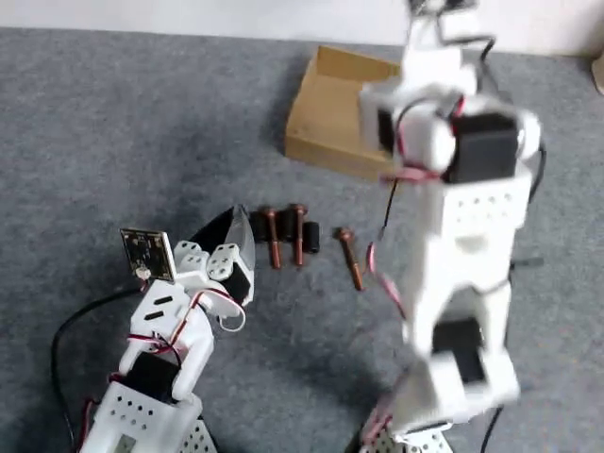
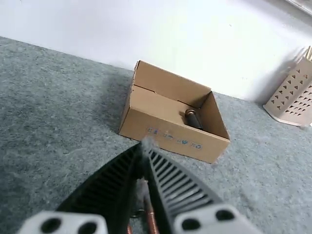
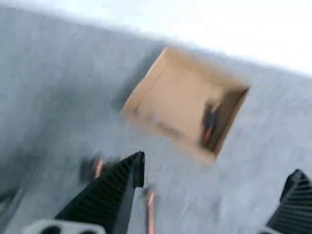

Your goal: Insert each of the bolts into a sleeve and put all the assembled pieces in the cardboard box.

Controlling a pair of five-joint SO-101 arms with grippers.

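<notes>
Wide open and empty, the right gripper point(image 3: 218, 165) should straddle the bare bolt point(image 1: 351, 257) squarely, while the left gripper point(image 2: 146, 151) rests closed on nothing.

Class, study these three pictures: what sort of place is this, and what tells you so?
Probably a robotics lab bench or hobby workspace: two white robot arms stand on a grey felt-like tabletop, with copper bolts and a cardboard box set out before a plain white wall.
</notes>
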